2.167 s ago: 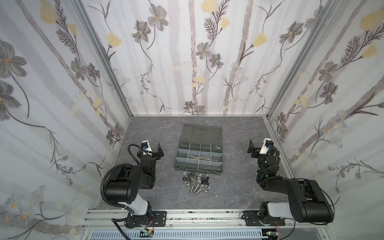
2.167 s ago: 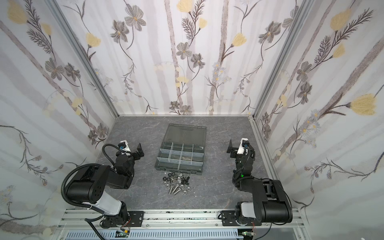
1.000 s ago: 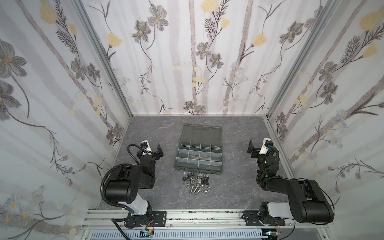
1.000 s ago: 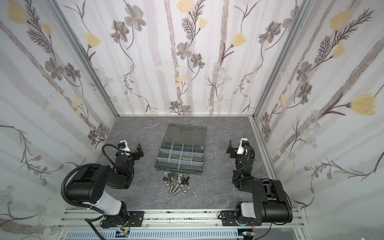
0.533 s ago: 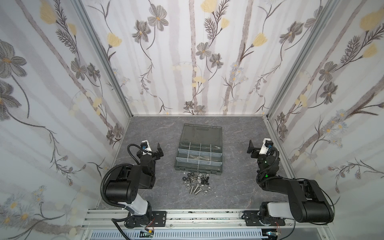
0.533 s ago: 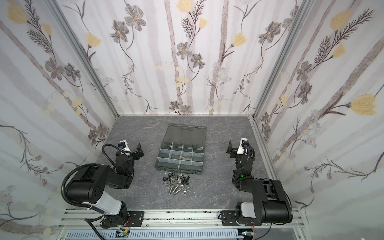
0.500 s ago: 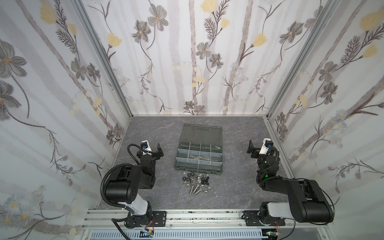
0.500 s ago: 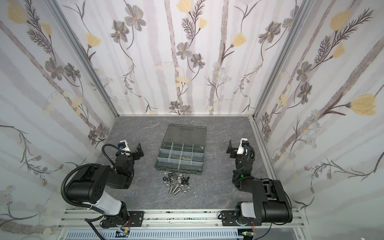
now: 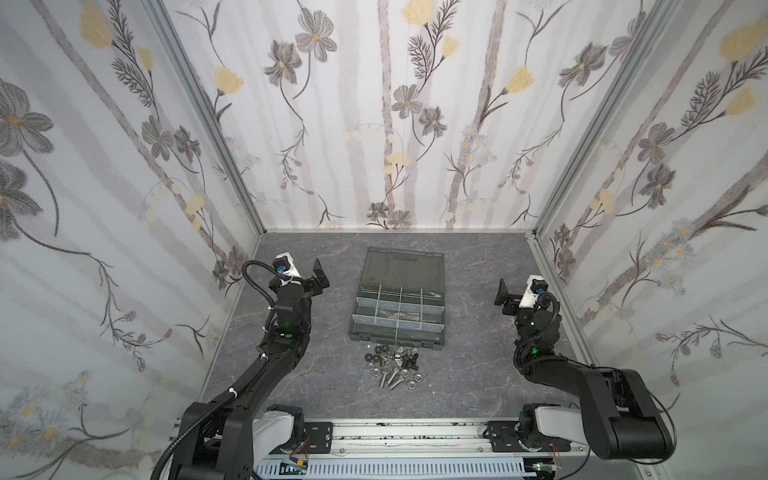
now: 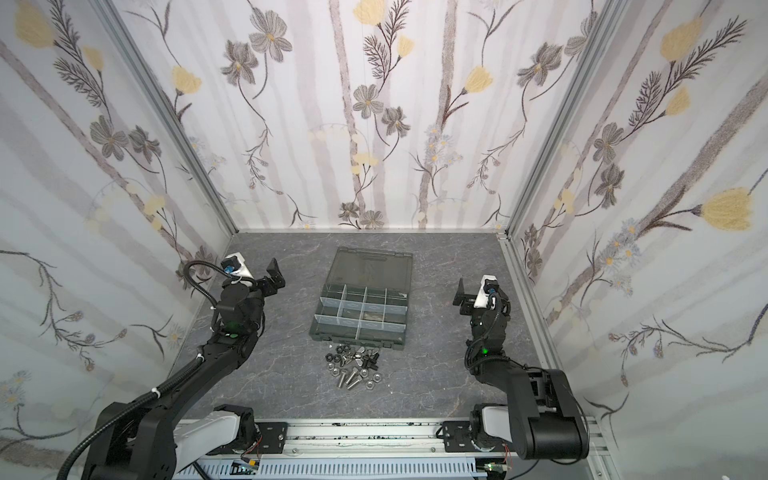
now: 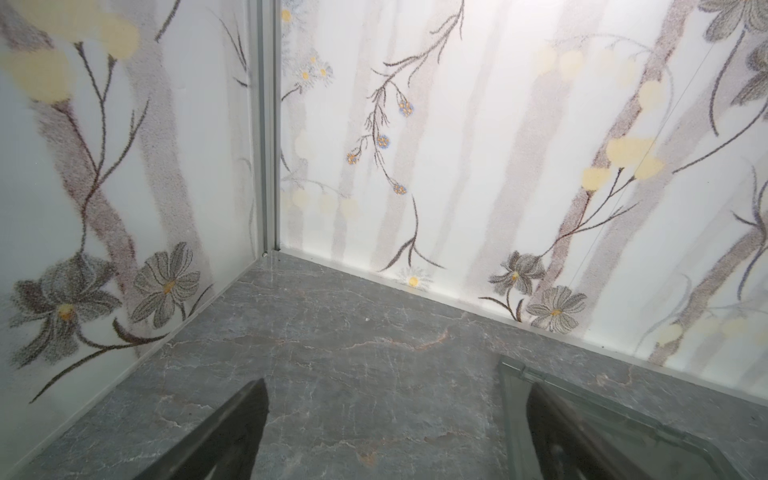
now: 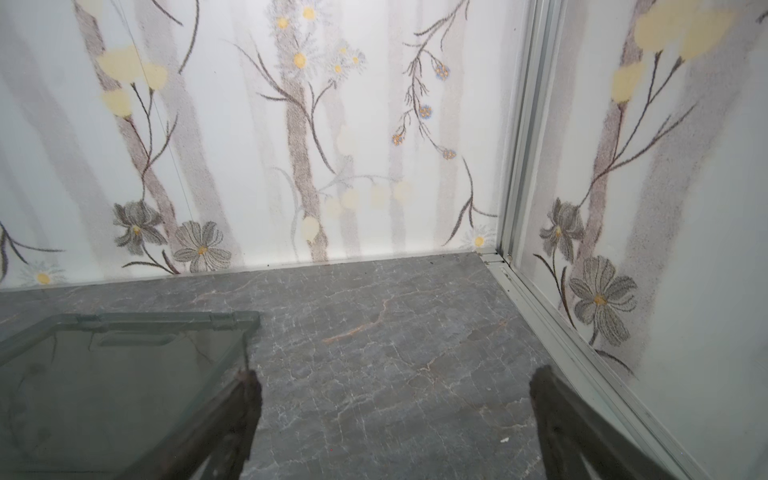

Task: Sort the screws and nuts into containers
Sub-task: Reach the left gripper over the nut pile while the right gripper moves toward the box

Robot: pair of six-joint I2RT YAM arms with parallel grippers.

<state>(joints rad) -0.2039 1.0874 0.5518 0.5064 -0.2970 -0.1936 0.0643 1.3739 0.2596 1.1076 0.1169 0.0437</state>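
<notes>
Now, my left pincer (image 9: 320, 275) and right pincer (image 9: 503, 292) hang spread and empty on either side of the organiser case (image 9: 397, 338). The screws (image 9: 388, 378) and nuts (image 9: 376, 360) lie jumbled just before the case's front wall, so a pinch there may catch both kinds or scatter pieces.

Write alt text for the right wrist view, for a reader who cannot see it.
The right end effector, open and empty, hovers over grey marbled tabletop. An organiser case's smoky translucent lid lies near one finger; floral-papered walls meet at a metal corner post.
</notes>
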